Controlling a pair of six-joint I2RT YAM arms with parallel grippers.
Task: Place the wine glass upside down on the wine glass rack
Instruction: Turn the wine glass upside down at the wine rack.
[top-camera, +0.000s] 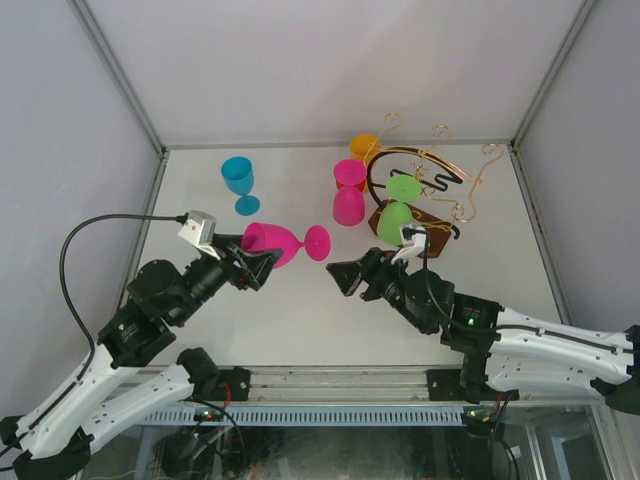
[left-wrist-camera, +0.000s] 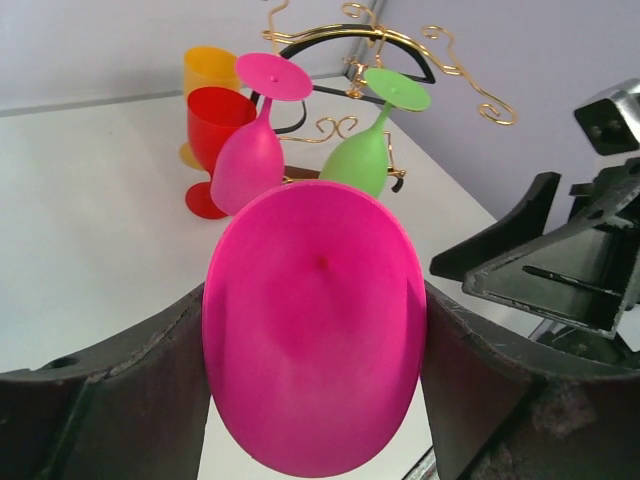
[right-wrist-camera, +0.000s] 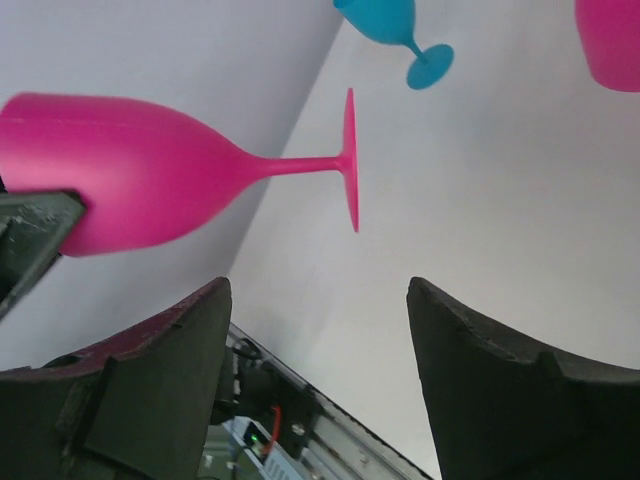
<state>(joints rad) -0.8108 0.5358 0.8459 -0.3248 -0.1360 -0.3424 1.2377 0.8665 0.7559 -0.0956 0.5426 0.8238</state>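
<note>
We hold the glass (top-camera: 283, 243) sideways, well short of the rack (top-camera: 435, 216), left gripper (top-camera: 255, 263) clamped on its bowl; right gripper (top-camera: 346, 280) gapes by the foot, seemingly for a handover; next it must pinch the stem

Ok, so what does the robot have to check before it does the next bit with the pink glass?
1. Left gripper shut on the magenta glass by its bowl: ok.
2. Glass turned upside down: not ok. It lies sideways, with its foot pointing at the right gripper.
3. Right gripper open and facing the foot: ok.
4. Free place on the rack: ok. A pink glass and a green glass already hang there, but the scroll arm on the right is bare.
5. Grip tight enough for a handover: cannot tell.
</note>
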